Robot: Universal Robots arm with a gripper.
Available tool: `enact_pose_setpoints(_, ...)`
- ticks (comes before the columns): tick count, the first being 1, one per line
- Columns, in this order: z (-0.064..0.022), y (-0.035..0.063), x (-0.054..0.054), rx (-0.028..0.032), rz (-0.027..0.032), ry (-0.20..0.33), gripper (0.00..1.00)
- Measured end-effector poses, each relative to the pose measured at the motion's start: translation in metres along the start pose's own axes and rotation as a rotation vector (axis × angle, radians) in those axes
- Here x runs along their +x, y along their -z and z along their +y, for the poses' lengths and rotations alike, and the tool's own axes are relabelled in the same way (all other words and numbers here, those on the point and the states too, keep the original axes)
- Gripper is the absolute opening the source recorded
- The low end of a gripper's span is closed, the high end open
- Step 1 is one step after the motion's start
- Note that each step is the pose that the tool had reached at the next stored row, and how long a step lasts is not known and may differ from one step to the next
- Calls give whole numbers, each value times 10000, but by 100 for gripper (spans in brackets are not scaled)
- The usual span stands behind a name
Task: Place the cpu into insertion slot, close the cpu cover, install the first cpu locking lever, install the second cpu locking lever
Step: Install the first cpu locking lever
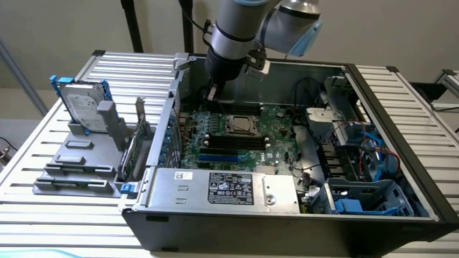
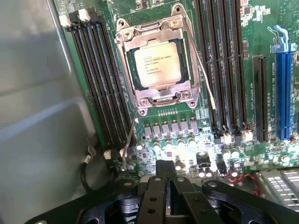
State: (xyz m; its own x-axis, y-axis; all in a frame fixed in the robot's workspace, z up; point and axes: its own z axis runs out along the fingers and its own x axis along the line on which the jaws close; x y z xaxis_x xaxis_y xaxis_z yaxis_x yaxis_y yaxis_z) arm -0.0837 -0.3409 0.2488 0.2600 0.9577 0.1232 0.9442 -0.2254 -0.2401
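Cpu (image 2: pixel 156 64): lying in slot (image 2: pixel 132 74), being overlapped by lowered cover (image 2: pixel 161 89). End effector (image 2: pixel 169 179): being held pinched shut, empty, near unlatched lever (image 2: pixel 129 140). Risk: thin lever being bent or missed by an off-centre push.

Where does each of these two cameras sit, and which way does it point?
Exterior view: off the arm, above the open computer case, looking down into it; the arm and its hand show.
Wrist view: on the wrist, looking past the shut hand at the motherboard.
Both show the cpu and the hand.
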Motion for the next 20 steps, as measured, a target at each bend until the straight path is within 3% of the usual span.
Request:
enact_pose_setpoints(6, -10, -2, -3, 14, 427, -479, 11)
enact_pose_setpoints(11, -26, -6, -7, 110, 886, -635, 11)
enact_pose_setpoints(15, -42, -9, -12, 155, 1153, -764, 11)
enact_pose_setpoints(20, -47, -12, -13, 214, 1614, -1035, 11)
